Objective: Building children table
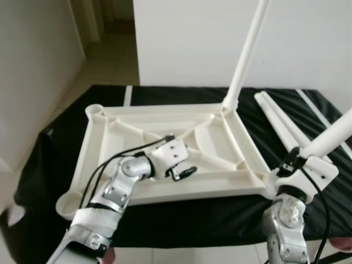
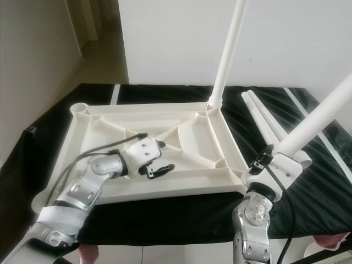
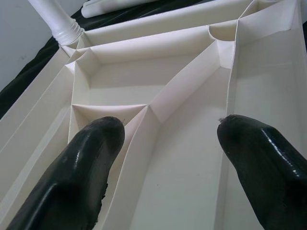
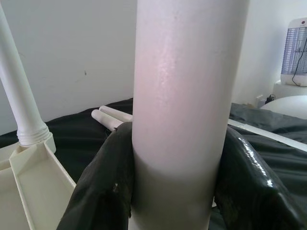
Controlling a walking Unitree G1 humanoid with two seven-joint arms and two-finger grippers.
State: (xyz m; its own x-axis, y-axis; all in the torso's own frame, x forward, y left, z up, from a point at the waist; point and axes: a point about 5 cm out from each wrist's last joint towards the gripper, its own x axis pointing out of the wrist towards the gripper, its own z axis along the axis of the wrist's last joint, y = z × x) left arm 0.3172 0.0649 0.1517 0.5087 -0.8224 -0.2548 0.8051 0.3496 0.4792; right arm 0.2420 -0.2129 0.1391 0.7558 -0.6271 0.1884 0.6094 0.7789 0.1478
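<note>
White walls ring a black cloth (image 1: 181, 220), and on it lies the tabletop (image 1: 126, 122), upside down, ribs showing. One leg (image 1: 246, 52) stands upright in the far right corner socket. Two spare legs (image 1: 280, 122) lie side by side on the cloth, just right of the top. Right gripper (image 4: 177, 191) pinches another leg (image 2: 316, 118) at the near right corner, tilted. Left gripper (image 2: 155, 170) hovers over the ribbed underside, fingers (image 3: 81, 177) spread wide, holding nothing.
</note>
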